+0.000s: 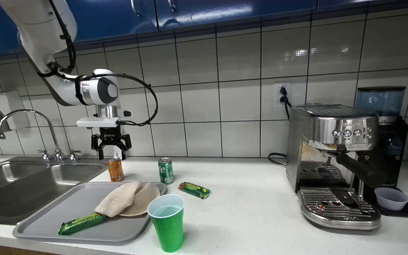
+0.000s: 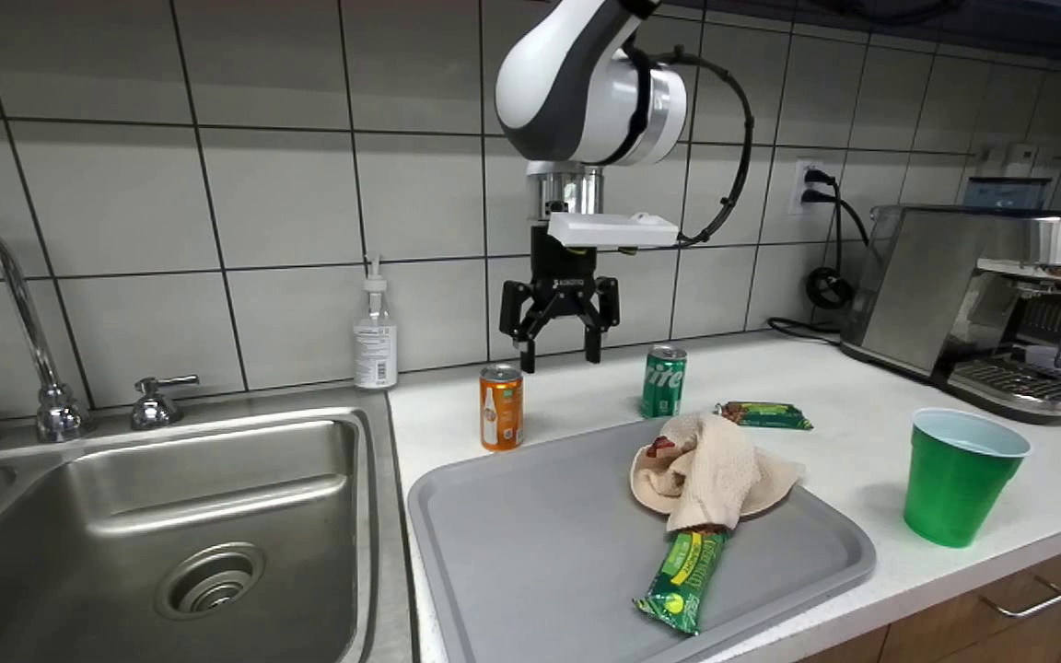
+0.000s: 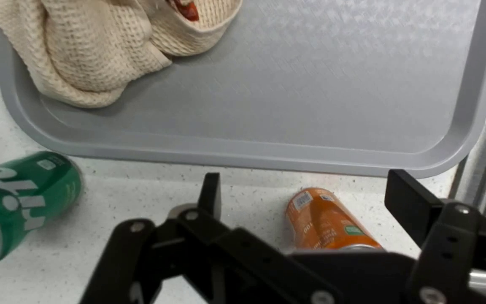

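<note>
1. Across the scene, the white counter (image 1: 246, 212) runs from the steel sink (image 2: 383, 552) on the left to the espresso machine (image 1: 317, 127) on the right.
2. Just right of the sink lies the gray tray (image 2: 530, 552), carrying a bunched beige cloth (image 1: 126, 198) toward its right side.
3. Beyond the tray's far edge hangs the gripper (image 2: 560, 354), its fingers spread wide and nothing in its grasp.
4. To the tray's right, near the counter's front, stands the green cup (image 1: 170, 226).
5. Just beyond the tray's far edge, toward the left end, the orange can (image 2: 501, 410) stands upright; it is the thing nearest the gripper, seemingly below the fingertips and untouched. Judged by look, it should be stiff if full and easily dented if empty; its fill does not show, so its weight is uncertain. The smooth side could slip. Mid-body, one finger on each side and below the rim, looks the best hold.
6. Right of it, well apart, the green can (image 2: 664, 382) stands upright.
7. Smallest, a green wrapped bar (image 2: 765, 414) lies right of the green can, slightly nearer.
</note>
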{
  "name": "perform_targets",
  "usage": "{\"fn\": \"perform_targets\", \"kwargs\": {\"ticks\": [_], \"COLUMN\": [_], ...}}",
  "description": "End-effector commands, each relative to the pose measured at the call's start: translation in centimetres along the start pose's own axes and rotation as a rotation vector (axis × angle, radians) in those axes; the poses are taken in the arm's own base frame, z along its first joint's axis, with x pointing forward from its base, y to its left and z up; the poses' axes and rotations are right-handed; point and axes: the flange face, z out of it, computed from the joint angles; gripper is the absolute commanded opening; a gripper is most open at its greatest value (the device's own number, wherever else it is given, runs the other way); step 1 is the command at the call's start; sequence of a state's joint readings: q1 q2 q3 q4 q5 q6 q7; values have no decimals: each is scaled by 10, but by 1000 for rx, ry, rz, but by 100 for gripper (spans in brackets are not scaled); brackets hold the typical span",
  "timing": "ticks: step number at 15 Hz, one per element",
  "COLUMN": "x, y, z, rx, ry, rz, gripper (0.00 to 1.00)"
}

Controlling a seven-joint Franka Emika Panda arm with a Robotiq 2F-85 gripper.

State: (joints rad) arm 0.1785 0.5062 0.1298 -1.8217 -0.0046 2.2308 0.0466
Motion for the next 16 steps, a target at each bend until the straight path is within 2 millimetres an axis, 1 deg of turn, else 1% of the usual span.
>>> {"fn": "perform_targets", "kwargs": {"ticks": [1,6,10,11,16], "x": [-32,-59,-73,-59,-60], "y": [15,31,35,34,34], "z": [-5,2,3,12,16], "rx": [-3,-38,-56,-35,-35], "ry": [-2,-36,-39,-60,-66], "rz": [34,75,63,60,60], "gripper": [100,100,100,100,100]}}
